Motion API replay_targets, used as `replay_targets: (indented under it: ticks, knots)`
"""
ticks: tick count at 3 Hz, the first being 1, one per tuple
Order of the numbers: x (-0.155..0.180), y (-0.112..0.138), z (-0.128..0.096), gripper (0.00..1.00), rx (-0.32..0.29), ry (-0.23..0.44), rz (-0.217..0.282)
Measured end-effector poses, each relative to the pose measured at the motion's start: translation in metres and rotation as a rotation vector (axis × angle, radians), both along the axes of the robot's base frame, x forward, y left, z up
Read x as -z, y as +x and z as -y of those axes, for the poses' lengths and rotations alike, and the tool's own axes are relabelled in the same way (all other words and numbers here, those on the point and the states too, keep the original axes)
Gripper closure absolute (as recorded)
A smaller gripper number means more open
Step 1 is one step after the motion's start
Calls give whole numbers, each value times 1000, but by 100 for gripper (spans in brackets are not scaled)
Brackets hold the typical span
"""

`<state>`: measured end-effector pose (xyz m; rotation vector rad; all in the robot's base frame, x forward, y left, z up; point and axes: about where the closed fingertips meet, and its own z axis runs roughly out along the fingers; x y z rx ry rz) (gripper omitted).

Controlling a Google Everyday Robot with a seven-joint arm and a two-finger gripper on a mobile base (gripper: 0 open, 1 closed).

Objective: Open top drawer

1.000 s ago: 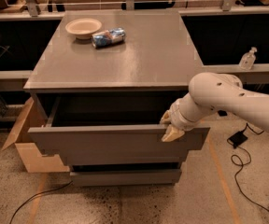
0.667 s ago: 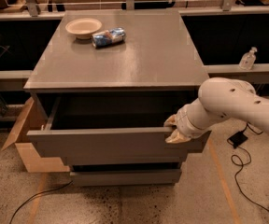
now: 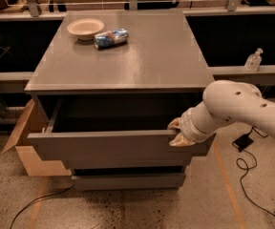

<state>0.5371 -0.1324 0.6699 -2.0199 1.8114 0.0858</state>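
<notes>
The top drawer (image 3: pixel 109 149) of the grey cabinet is pulled well out, showing its deep dark interior. Its flat handleless front faces me. My gripper (image 3: pixel 178 131) is at the right end of the drawer front's top edge, its beige fingers (image 3: pixel 181 140) clamped over that edge. The white arm (image 3: pixel 237 106) reaches in from the right. A narrower lower drawer (image 3: pixel 128 180) sticks out slightly beneath.
On the cabinet top (image 3: pixel 147 56) sit a beige bowl (image 3: pixel 85 28) and a blue-and-silver can (image 3: pixel 111 37) at the back left. A cardboard box (image 3: pixel 25 142) stands left of the cabinet. Cables (image 3: pixel 245 161) lie on the floor at right. A clear bottle (image 3: pixel 253 60) stands on the right shelf.
The drawer has slid further out towards me, and my gripper has moved with its front edge, towards me and slightly right.
</notes>
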Motion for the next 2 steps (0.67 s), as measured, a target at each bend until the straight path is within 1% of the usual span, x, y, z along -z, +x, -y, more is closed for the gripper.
replay_targets:
  ticks: [2]
  knots:
    - [0, 0, 0, 100, 0, 0, 0]
